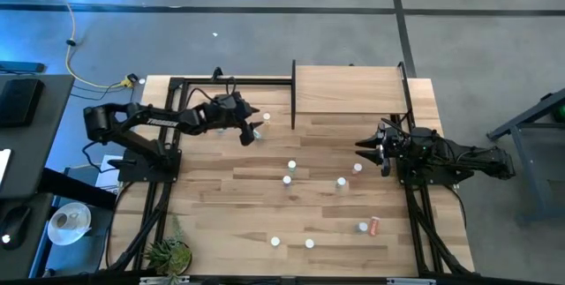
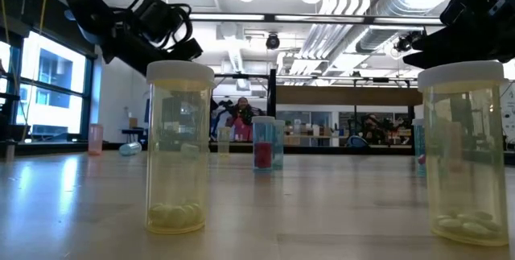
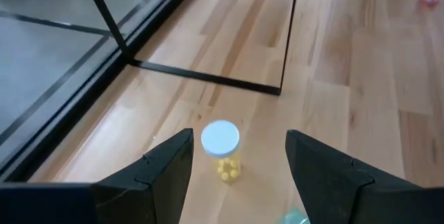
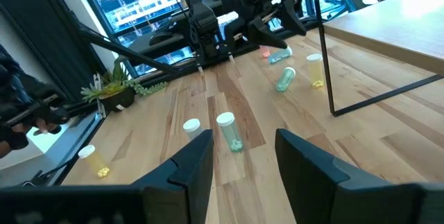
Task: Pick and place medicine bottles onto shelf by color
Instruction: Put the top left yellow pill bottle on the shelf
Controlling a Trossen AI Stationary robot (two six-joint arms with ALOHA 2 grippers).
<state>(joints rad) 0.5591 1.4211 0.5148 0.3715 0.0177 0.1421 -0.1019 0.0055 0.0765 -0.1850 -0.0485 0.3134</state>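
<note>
Small white-capped medicine bottles stand scattered over the striped tabletop. The shelf stands at the far edge on dark posts. My left gripper is open and slants down near the shelf's left post. A yellow bottle stands upright on the table just ahead of the gap between its fingers, untouched. A teal bottle shows beside one finger. My right gripper waits open at the table's right side, with a teal bottle standing ahead of it.
More bottles stand mid-table and near the front edge. A pink one lies on its side. Two yellow bottles stand close to the low camera. A small plant sits at the front left corner.
</note>
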